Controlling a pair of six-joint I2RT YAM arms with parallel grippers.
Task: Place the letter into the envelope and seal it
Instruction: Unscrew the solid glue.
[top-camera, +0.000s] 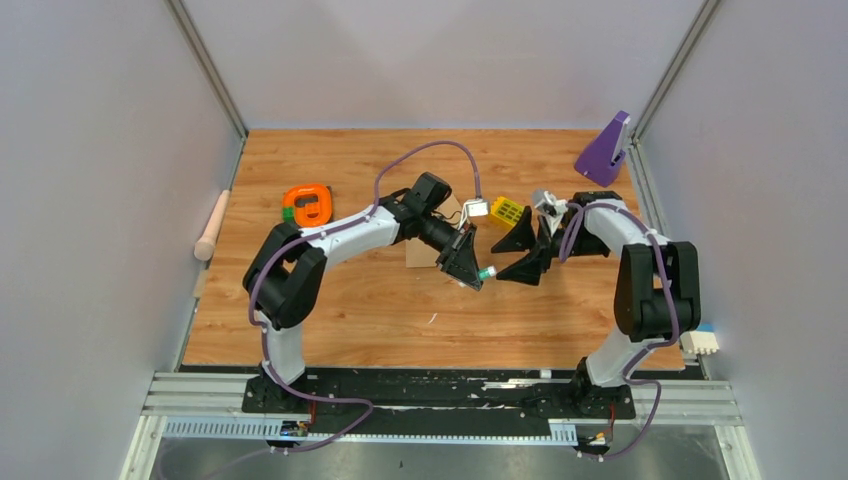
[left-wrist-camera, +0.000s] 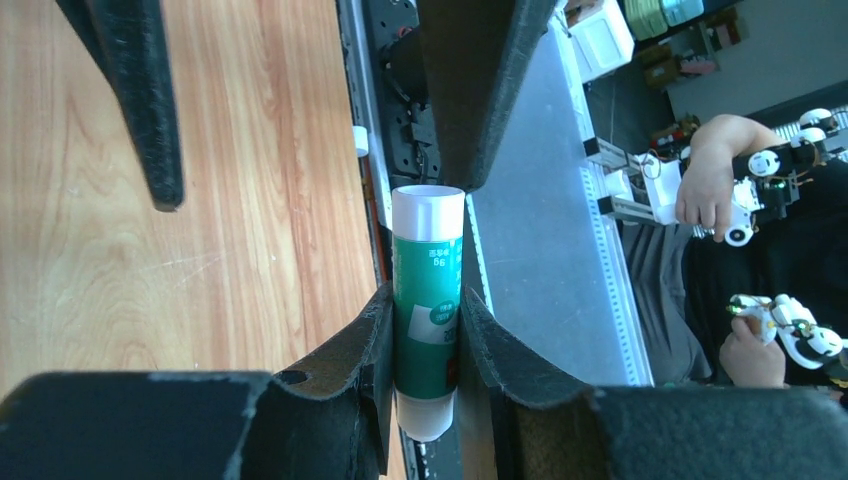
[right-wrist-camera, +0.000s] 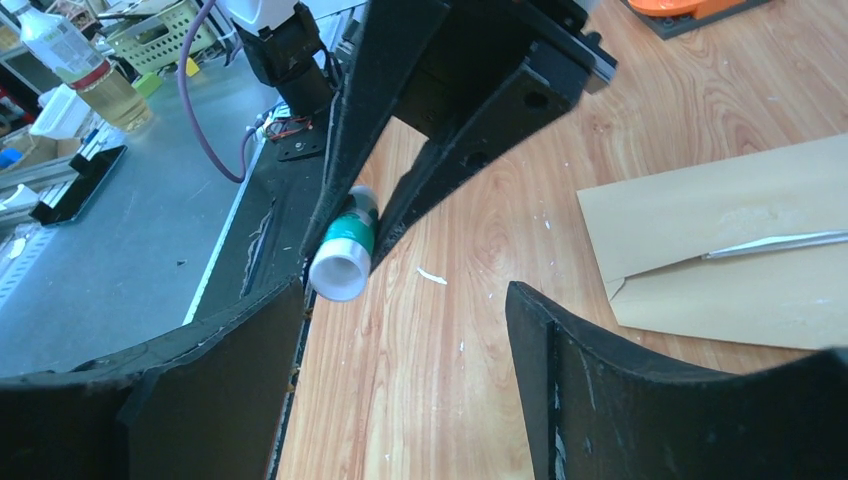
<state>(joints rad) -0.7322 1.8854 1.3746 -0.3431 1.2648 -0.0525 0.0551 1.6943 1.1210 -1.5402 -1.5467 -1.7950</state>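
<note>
The left fingers (left-wrist-camera: 345, 365) gripped a glue stick (left-wrist-camera: 427, 300). The right fingers (right-wrist-camera: 600, 390) stood apart, empty, facing its white end; the envelope (right-wrist-camera: 720, 250) lay beside them on the worktop (right-wrist-camera: 440, 400).

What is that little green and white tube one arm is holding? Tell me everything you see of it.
It looks like a glue stick: a small plastic cylinder, green body with a white label patch and small print, white at both ends. The left arm's fingers clamp its green body from both sides, holding it in the air above the wooden table. The white end facing the right arm's fingers looks hollow; those stand open, not touching it.
</note>
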